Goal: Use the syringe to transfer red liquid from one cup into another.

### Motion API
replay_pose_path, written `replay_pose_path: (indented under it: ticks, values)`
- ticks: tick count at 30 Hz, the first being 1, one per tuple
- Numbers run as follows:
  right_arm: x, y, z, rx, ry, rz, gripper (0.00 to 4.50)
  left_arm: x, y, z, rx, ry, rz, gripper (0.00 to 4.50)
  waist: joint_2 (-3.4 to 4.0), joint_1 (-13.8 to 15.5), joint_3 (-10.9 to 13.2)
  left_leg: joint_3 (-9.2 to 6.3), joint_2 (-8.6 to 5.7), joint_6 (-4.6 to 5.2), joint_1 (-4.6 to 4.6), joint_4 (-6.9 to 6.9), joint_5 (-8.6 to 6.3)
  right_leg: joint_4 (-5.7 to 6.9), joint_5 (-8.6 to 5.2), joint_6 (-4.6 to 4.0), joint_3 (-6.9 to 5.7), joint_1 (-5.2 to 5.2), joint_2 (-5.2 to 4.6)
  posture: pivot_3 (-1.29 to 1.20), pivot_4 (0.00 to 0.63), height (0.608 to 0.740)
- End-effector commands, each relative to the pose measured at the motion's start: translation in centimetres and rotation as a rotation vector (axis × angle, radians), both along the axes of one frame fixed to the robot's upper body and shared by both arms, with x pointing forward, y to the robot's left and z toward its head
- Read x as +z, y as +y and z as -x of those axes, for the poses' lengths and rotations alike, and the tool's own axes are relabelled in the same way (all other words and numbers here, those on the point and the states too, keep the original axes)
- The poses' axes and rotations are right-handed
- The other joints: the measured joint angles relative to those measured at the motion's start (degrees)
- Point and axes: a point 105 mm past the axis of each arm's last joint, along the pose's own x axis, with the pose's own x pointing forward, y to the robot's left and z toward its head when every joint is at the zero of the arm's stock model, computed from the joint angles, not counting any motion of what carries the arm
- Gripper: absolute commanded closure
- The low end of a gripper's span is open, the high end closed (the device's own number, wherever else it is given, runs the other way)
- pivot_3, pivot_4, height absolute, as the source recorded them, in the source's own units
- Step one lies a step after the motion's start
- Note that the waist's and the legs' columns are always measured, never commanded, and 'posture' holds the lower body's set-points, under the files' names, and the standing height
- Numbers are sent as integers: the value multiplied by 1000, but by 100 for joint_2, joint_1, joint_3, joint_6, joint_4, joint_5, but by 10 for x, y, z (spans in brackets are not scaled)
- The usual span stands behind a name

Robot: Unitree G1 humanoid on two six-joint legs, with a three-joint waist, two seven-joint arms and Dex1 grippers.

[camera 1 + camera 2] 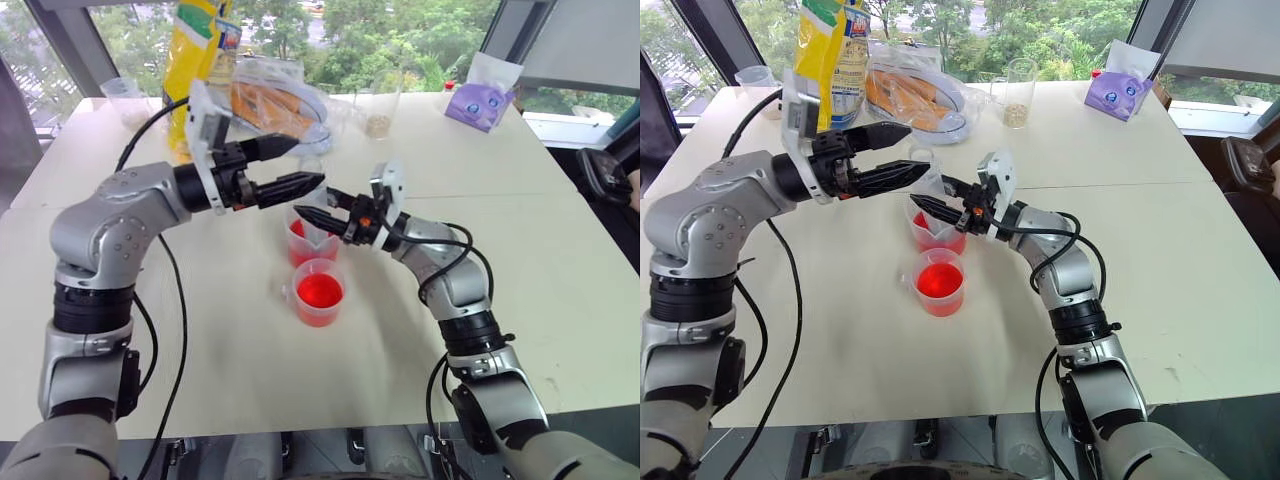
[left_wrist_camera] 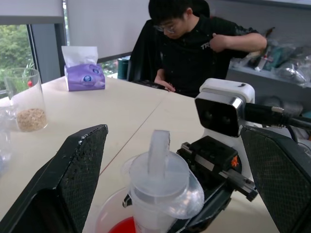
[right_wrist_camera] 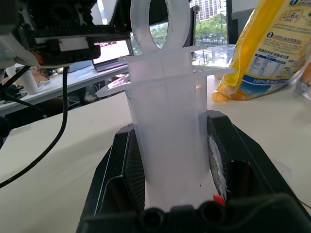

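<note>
The clear syringe (image 2: 158,180) stands upright over the taller cup (image 1: 303,246), which holds red liquid (image 1: 298,228). My right gripper (image 1: 312,214) is shut on the syringe barrel (image 3: 167,126), reaching in from the right. My left gripper (image 1: 308,162) is open at the height of the plunger top. In the left wrist view its two fingers (image 2: 73,174) stand wide on either side of the plunger without touching it. The shorter cup (image 1: 319,293) sits just in front of the taller one and has red liquid (image 1: 939,281) inside.
At the back of the table are a yellow bag (image 1: 197,60), a clear bag of bread (image 1: 272,105), a glass with beige grains (image 1: 377,105) and a purple tissue pack (image 1: 479,104). A small clear cup (image 1: 756,80) is back left. A person (image 2: 204,46) sits beyond the table.
</note>
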Motion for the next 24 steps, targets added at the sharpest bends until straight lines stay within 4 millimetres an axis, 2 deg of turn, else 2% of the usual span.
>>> replay_pose_path:
  ticks: [1, 2, 5, 12, 19, 24]
  values:
    - [10, 0, 1, 3, -49, -9, 3114, 12, -1, 2, -3, -59, -1, 0, 0, 0, 0, 0, 0, 0, 0, 0, 0, 0, 0, 0, 0, 0, 0, 0, 150, 740]
    - [10, 0, 1, 3, -49, -9, 3114, 10, -2, 2, -3, -56, -5, 0, 0, 0, 0, 0, 0, 0, 0, 0, 0, 0, 0, 0, 0, 0, 0, 0, 150, 740]
    - [11, 1, 0, 1, -49, -10, 3114, 6, -2, 2, -3, -52, -20, 919, 0, 1, 0, 0, 0, 0, 0, 0, 0, 0, 0, 0, 0, 0, 0, 0, 150, 740]
    - [12, 1, -1, 3, -52, -6, 3114, -1, -3, 0, 2, -37, -41, 4419, 0, 0, 0, 0, 0, 0, 0, 0, 0, 0, 0, 0, 0, 0, -1, 0, 150, 740]
    - [13, 1, -1, 3, -54, -1, 3114, 3, -3, -1, 11, -56, -41, 4469, 0, 1, 0, 0, 0, 0, 0, 0, 0, 0, 0, 0, 0, 0, -1, 0, 150, 740]
    - [11, 1, -2, 8, -43, 10, 3114, 17, -1, -3, 33, -96, -18, 4469, 0, 2, 0, 0, 0, 0, 0, 1, 0, 0, 0, 0, 0, 0, -1, 0, 150, 740]
